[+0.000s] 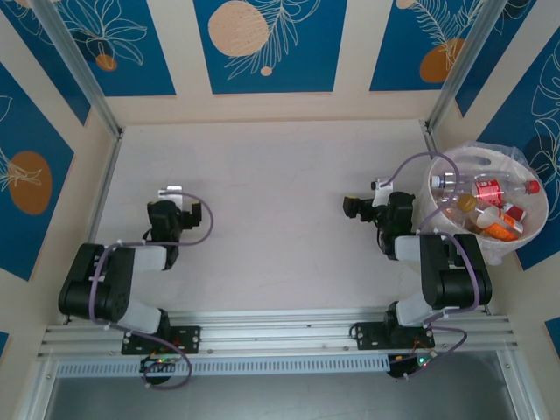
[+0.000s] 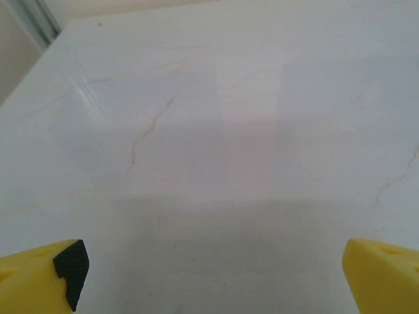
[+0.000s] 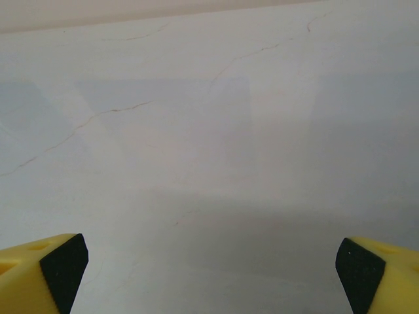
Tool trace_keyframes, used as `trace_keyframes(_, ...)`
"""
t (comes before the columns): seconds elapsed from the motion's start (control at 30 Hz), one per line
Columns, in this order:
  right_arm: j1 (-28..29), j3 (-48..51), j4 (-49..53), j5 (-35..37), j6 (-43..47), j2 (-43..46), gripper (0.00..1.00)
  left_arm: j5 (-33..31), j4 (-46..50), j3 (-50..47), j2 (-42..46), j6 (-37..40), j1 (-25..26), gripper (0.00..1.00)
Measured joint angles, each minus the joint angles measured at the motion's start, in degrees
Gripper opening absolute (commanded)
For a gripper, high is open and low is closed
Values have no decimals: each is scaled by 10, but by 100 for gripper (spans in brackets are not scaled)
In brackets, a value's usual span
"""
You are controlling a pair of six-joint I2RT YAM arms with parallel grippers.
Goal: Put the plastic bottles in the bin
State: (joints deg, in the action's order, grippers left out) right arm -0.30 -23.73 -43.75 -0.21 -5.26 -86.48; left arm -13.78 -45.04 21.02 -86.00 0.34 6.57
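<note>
Several plastic bottles [image 1: 492, 189] with red, orange and white caps lie piled inside the bin [image 1: 537, 226], a round pale tub lined with a clear bag at the table's right edge. My right gripper [image 1: 360, 207] hangs just left of the bin, pointing away from it over bare table. In the right wrist view that gripper [image 3: 213, 271] is open, its yellow fingertips [image 3: 55, 268] wide apart with nothing between them. My left gripper [image 1: 173, 196] is at the left of the table. In its wrist view this gripper [image 2: 216, 275] is open too, over bare tabletop.
The white marbled tabletop [image 1: 271, 201] stretches between the two arms. Aluminium frame posts [image 1: 79, 66] stand at the back corners in front of blue-patterned walls. A metal rail [image 1: 280, 328] carrying both arm bases runs along the near edge.
</note>
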Motion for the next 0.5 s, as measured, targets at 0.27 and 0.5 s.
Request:
trace_keyframes(0.27,1,0,-4,17,0,0,99,-2,-33,-6,-27,2,-1,100)
trace_keyframes(0.5,-2,0,-4,17,0,0,99,-2,-39,-6,-27,2,-1,100)
